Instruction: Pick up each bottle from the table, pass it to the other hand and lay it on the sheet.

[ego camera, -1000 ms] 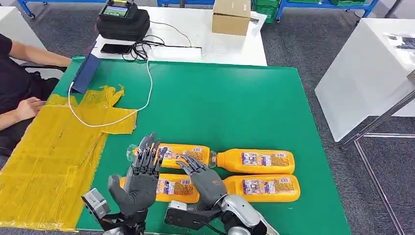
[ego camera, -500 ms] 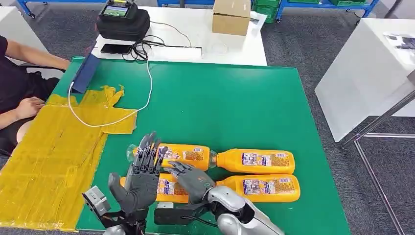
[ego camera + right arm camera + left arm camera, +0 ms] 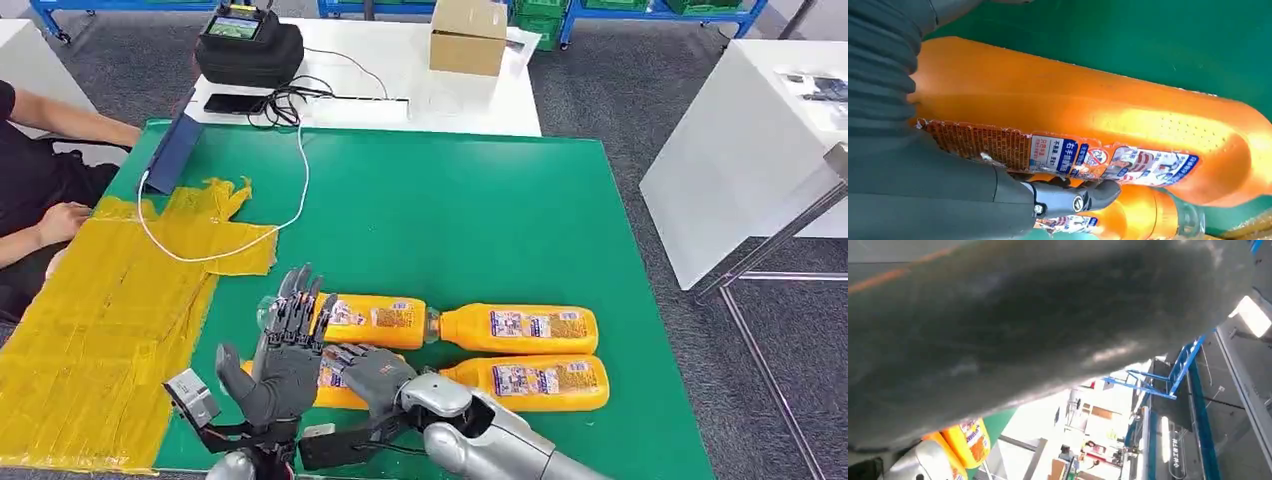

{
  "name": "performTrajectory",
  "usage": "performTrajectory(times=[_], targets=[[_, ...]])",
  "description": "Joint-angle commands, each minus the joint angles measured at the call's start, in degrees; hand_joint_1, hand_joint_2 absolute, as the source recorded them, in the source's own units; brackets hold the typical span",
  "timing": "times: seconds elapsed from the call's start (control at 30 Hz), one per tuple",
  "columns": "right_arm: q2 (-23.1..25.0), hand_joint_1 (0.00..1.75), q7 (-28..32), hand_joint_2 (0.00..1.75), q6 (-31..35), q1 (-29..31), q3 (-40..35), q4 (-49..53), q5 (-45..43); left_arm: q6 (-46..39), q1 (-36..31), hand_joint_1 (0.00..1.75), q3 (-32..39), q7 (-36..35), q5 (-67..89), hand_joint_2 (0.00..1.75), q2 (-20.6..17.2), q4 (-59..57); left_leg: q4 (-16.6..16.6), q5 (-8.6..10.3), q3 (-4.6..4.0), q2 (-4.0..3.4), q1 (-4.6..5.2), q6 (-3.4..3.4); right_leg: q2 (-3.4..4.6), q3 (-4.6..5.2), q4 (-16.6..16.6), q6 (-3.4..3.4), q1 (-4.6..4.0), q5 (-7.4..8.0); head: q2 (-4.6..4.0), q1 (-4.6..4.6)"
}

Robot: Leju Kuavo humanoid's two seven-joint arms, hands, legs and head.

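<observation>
Four orange bottles lie in two rows on the green table (image 3: 450,210): far-left (image 3: 378,320), far-right (image 3: 520,327), near-right (image 3: 540,380) and near-left (image 3: 332,396). My right hand (image 3: 368,372) lies over the near-left bottle (image 3: 1073,115); in the right wrist view the bottle is against the palm and a dark finger (image 3: 1073,200) curls under it, beside the far-left bottle (image 3: 1140,210). The bottle rests on the table. My left hand (image 3: 285,352) stands upright just left of it, fingers spread, holding nothing. The yellow sheet (image 3: 100,320) covers the table's left side.
A person (image 3: 40,200) sits at the table's left edge, one hand by the sheet. A white cable (image 3: 230,245) crosses the sheet's far corner from a blue board (image 3: 175,150). A black case (image 3: 250,45) and cardboard box (image 3: 468,35) stand behind. A white table (image 3: 740,150) is right.
My right hand has slid left and lower over the near-left bottle, closing around it. The left hand has stayed raised and spread.
</observation>
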State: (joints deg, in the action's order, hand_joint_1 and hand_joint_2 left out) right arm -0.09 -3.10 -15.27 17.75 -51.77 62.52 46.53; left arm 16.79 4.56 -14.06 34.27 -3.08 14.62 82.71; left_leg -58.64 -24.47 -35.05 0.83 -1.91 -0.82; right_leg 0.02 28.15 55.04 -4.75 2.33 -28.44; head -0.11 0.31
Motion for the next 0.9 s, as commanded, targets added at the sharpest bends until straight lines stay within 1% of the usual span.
performTrajectory(times=[0.03,0.07,0.1,0.13,0.17,0.2,0.27,0.3,0.37,0.4,0.43,0.47,0.53,0.57,0.6,0.63,0.67,0.7,0.73,0.77,0.8,0.83,0.9], targets=[[2.20,1.75,-2.24,1.75,-5.09,2.21,-6.93,-16.98,4.16,-2.51,-2.37,0.00,3.20,-0.91,-3.26,0.00,1.39,-3.52,0.25,0.10,0.55,-0.28,0.03,0.13,0.12,-0.39,-0.22,0.37,-0.04,0.09,0.00,0.02],[2.58,1.75,-2.32,1.75,-4.66,1.88,-6.70,-18.29,4.91,-3.94,-2.12,0.00,4.13,-0.98,-4.28,0.00,2.07,-2.94,0.29,0.12,0.60,-0.23,0.04,0.14,0.06,-0.47,-0.27,0.40,-0.04,0.09,0.00,0.00],[3.34,1.75,-2.41,1.75,-3.27,1.12,-5.46,-20.03,5.62,-6.74,-1.70,0.00,5.24,-1.27,-5.97,0.00,2.88,-1.71,0.17,0.04,0.64,-0.29,0.00,0.07,0.18,-0.48,-0.18,0.25,-0.05,0.05,0.00,0.00],[3.66,1.75,-2.44,1.75,-2.17,0.53,-4.36,-20.70,5.82,-10.09,-1.32,0.00,6.19,-1.65,-7.21,0.00,3.58,-0.71,0.19,0.05,0.65,-0.32,-0.01,0.08,0.20,-0.48,-0.20,0.28,-0.07,0.06,0.00,0.00],[3.68,1.75,-2.75,1.75,-1.72,0.16,-3.80,-20.66,5.75,-12.43,-1.02,0.00,7.02,-1.84,-7.98,0.00,4.18,-0.06,0.26,0.08,0.72,-0.32,0.00,0.11,0.20,-0.55,-0.28,0.32,-0.07,0.08,0.00,0.00],[3.41,1.75,-3.82,1.75,-0.96,-0.55,-2.79,-19.84,5.34,-16.58,-0.56,0.00,8.16,-2.67,-9.61,0.00,4.88,1.14,0.14,0.01,0.72,-0.32,-0.04,0.06,0.21,-0.55,-0.19,0.22,-0.08,0.02,0.00,0.00],[2.58,1.75,-5.40,1.75,-0.54,-1.46,-1.50,-17.88,4.55,-23.67,-0.18,0.00,8.88,-2.28,-9.89,0.00,4.72,2.68,0.31,0.10,0.78,-0.29,0.01,0.15,0.13,-0.61,-0.33,0.41,-0.07,0.08,0.00,0.00],[1.89,1.75,-5.94,1.75,-0.44,-1.91,-0.78,-16.69,3.79,-25.53,-0.05,0.00,8.84,-2.23,-10.21,0.00,4.39,3.26,0.34,0.11,0.80,-0.32,0.03,0.16,0.14,-0.62,-0.34,0.46,-0.06,0.08,0.00,0.00],[1.65,1.75,-6.13,1.75,-0.35,-2.20,0.03,-16.28,3.01,-26.40,0.01,0.00,8.97,-1.95,-10.26,0.00,4.41,3.71,0.34,0.10,0.84,-0.26,0.02,0.13,0.09,-0.69,-0.34,0.49,-0.07,0.08,0.00,0.00],[1.65,1.75,-6.13,1.75,-0.35,-2.20,0.03,-16.28,3.01,-26.40,0.01,0.00,8.97,-1.95,-10.26,0.00,4.41,3.71,0.16,-0.04,0.96,-0.33,-0.04,-0.04,0.23,-0.75,-0.20,0.26,-0.08,0.03,0.00,0.00],[1.65,1.75,-6.13,1.75,-0.35,-2.20,0.03,-16.28,3.01,-26.40,0.01,0.00,8.97,-1.95,-10.26,0.00,4.41,3.71,0.11,-0.07,1.02,-0.31,-0.04,-0.06,0.22,-0.80,-0.15,0.21,-0.07,-0.01,0.00,-0.02],[1.69,1.75,-6.41,1.75,-0.37,-2.28,0.99,-15.96,1.68,-26.98,0.12,0.00,8.39,-1.83,-10.75,0.00,4.27,4.04,0.17,0.00,0.99,-0.22,-0.02,-0.02,0.10,-0.82,-0.21,0.29,-0.05,0.01,0.00,0.00],[2.01,1.75,-6.03,1.75,0.93,-4.07,5.77,-15.03,-4.16,-27.92,0.37,0.00,7.78,-1.58,-11.74,0.00,4.19,4.26,0.26,0.11,0.89,-0.14,0.00,0.07,0.03,-0.79,-0.31,0.39,-0.05,0.09,0.00,0.00],[1.85,1.75,-5.41,1.75,2.20,-6.23,8.99,-13.09,-8.70,-28.83,0.56,0.00,7.06,-1.44,-12.61,1.75,3.85,4.42,0.17,0.00,0.99,-0.19,0.00,0.01,0.14,-0.86,-0.22,0.29,-0.03,0.01,0.00,0.00],[0.69,1.75,-5.66,1.75,4.30,-8.80,10.43,-9.94,-11.86,-30.61,0.79,0.00,5.82,-1.40,-13.64,1.75,3.17,4.60,0.24,0.06,0.95,-0.05,0.00,0.04,-0.01,-0.92,-0.31,0.34,-0.04,0.03,0.00,0.00],[0.18,1.75,-5.73,1.75,4.49,-9.34,10.14,-9.28,-12.08,-30.87,0.95,0.00,5.53,-1.33,-13.81,1.75,2.96,4.78,0.27,0.08,0.95,-0.05,0.00,0.06,-0.02,-0.93,-0.35,0.37,-0.04,0.06,0.00,0.00],[0.98,1.75,-4.51,1.75,9.88,-12.31,14.39,-6.21,-15.59,-32.01,1.42,0.00,5.82,-0.93,-14.52,1.75,3.15,5.30,0.20,0.02,1.05,0.02,-0.02,0.00,-0.05,-1.05,-0.31,0.29,-0.04,-0.02,0.00,0.02],[1.37,1.75,-2.00,1.75,15.37,-15.80,16.77,-1.10,-19.47,-33.36,2.31,0.00,5.49,-0.77,-14.94,1.75,2.64,6.40,0.15,-0.06,1.21,-0.08,-0.03,-0.04,0.09,-1.12,-0.29,0.24,-0.02,-0.05,0.00,0.02],[1.08,1.75,-0.79,1.75,17.59,-18.00,16.81,3.12,-21.88,-34.80,3.40,0.00,5.69,-0.55,-15.20,1.75,2.53,7.60,0.23,-0.02,1.17,-0.02,-0.02,0.00,-0.02,-1.11,-0.37,0.34,-0.02,-0.04,0.00,0.00],[1.04,1.75,1.30,1.75,20.34,-20.20,17.00,8.04,-24.91,-35.91,4.52,0.00,5.99,-0.34,-15.49,1.75,2.51,8.68,0.13,-0.10,1.18,-0.11,-0.03,-0.05,0.10,-1.08,-0.26,0.27,-0.03,-0.07,0.00,0.02],[0.55,1.75,2.79,1.75,22.71,-22.28,16.07,13.48,-27.23,-36.71,5.64,0.00,5.95,-0.31,-15.53,1.75,2.16,9.80,0.15,-0.09,1.10,-0.07,0.00,-0.02,0.05,-1.00,-0.25,0.34,-0.02,-0.08,0.00,0.02],[-0.01,1.75,1.31,1.75,23.32,-22.60,15.04,15.42,-27.56,-37.00,5.93,0.00,5.98,-0.37,-15.64,1.75,2.11,10.05,0.06,-0.17,1.12,-0.22,0.00,-0.06,0.22,-0.96,-0.14,0.25,-0.01,-0.10,0.00,0.00],[-0.01,1.75,1.31,1.75,23.32,-22.60,15.04,15.42,-27.56,-37.00,5.93,0.00,5.98,-0.37,-15.64,1.75,2.11,10.05,0.07,-0.18,0.97,-0.12,0.01,-0.04,0.16,-0.92,-0.15,0.29,-0.02,-0.12,0.00,0.00]])
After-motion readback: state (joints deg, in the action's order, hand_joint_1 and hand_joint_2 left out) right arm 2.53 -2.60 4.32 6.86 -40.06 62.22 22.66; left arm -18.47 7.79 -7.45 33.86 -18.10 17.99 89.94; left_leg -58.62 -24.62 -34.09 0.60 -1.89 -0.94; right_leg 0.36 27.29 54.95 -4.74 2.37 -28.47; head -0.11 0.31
